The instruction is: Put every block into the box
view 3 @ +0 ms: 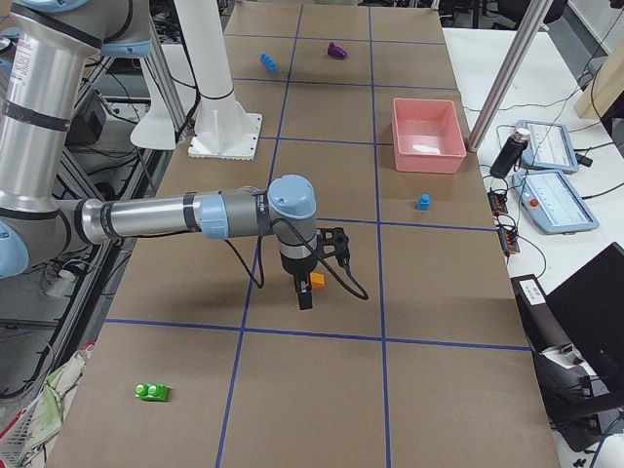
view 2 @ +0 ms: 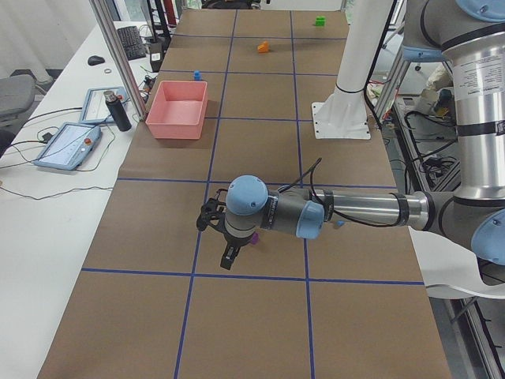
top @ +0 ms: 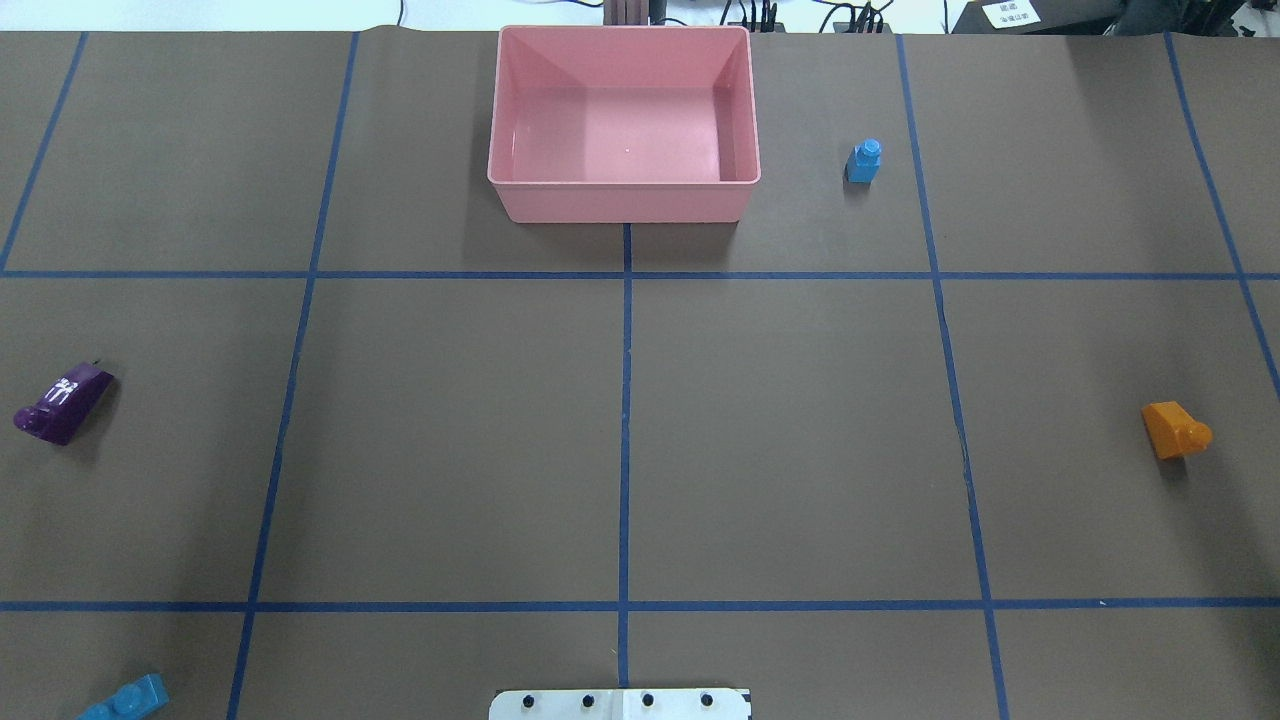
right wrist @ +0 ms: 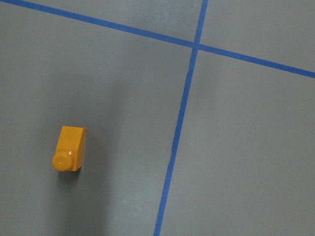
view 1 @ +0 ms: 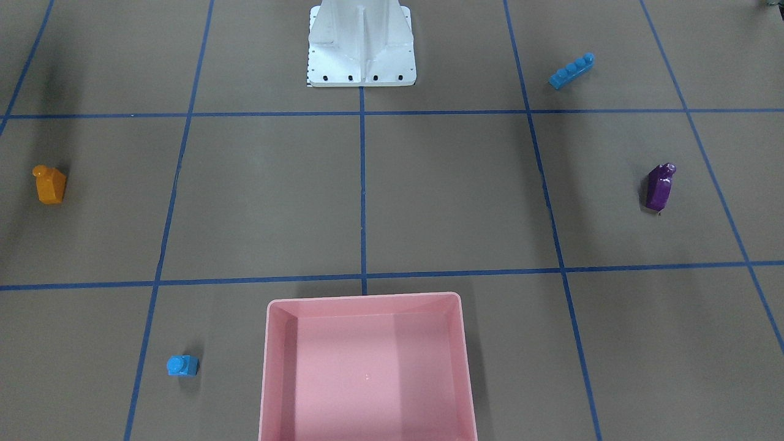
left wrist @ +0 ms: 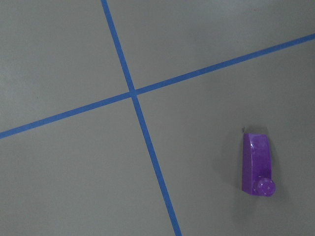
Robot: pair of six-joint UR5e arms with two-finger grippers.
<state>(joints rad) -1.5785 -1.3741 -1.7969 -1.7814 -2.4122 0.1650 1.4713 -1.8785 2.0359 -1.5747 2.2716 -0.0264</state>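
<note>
The pink box (top: 620,205) stands empty at the table's far middle. The orange block (top: 1175,430) lies on the right, and the small light-blue block (top: 865,161) is right of the box. The purple sloped block (top: 62,402) lies on the left, and the long light-blue block (top: 125,700) at the near left. The green block (view 3: 151,392) shows only in the side views. My left gripper (view 2: 229,257) hovers beside the purple block (view 2: 254,236). My right gripper (view 3: 304,292) hovers beside the orange block (view 3: 316,281). I cannot tell whether either is open or shut.
The white robot base (top: 620,705) sits at the near middle. Blue tape lines grid the brown table. Tablets and a dark bottle (view 2: 118,110) lie on the side bench beyond the box. A metal post (view 3: 512,73) stands near the box.
</note>
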